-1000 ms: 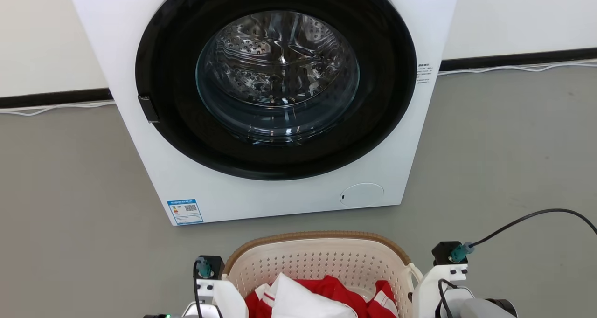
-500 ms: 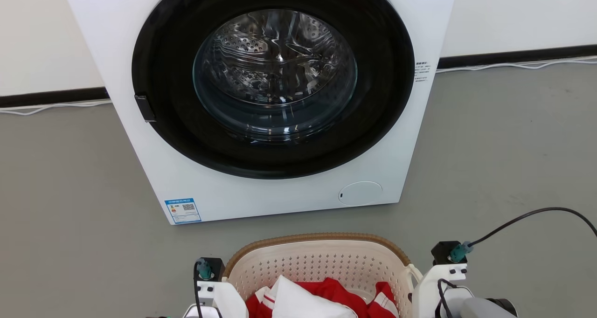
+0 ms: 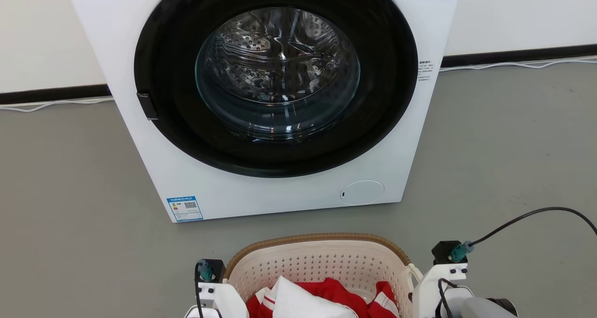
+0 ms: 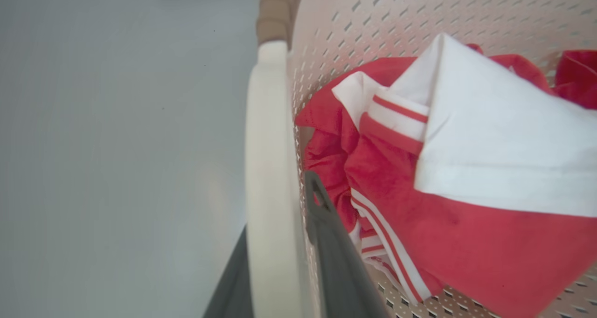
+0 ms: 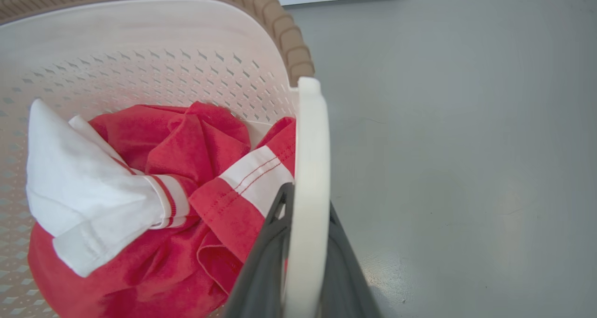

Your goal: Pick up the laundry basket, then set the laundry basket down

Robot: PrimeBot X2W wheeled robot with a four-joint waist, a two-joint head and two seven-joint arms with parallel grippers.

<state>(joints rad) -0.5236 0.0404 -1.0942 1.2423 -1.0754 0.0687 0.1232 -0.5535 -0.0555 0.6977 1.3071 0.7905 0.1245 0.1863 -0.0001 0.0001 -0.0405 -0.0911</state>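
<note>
The laundry basket (image 3: 317,239), cream, perforated and brown-rimmed, is at the bottom middle of the head view with red and white clothes (image 3: 322,299) in it. My left gripper (image 4: 277,206) is shut on the basket's left white loop handle (image 4: 268,145), one dark finger on each side of it. My right gripper (image 5: 308,201) is shut the same way on the right loop handle (image 5: 311,145). In the head view both wrists flank the basket, and the fingers are hidden below them. Whether the basket's base touches the floor is hidden.
A white front-loading washing machine (image 3: 280,192) with its round dark door shut stands on the grey floor (image 3: 70,192) just beyond the basket. A black cable (image 3: 531,215) arcs from my right wrist. White cables run along the wall's base (image 3: 513,66).
The whole head view has shifted slightly, so the camera moved. The strip of floor between the machine and the basket rim looks a little wider. Both grips on the handles are unchanged.
</note>
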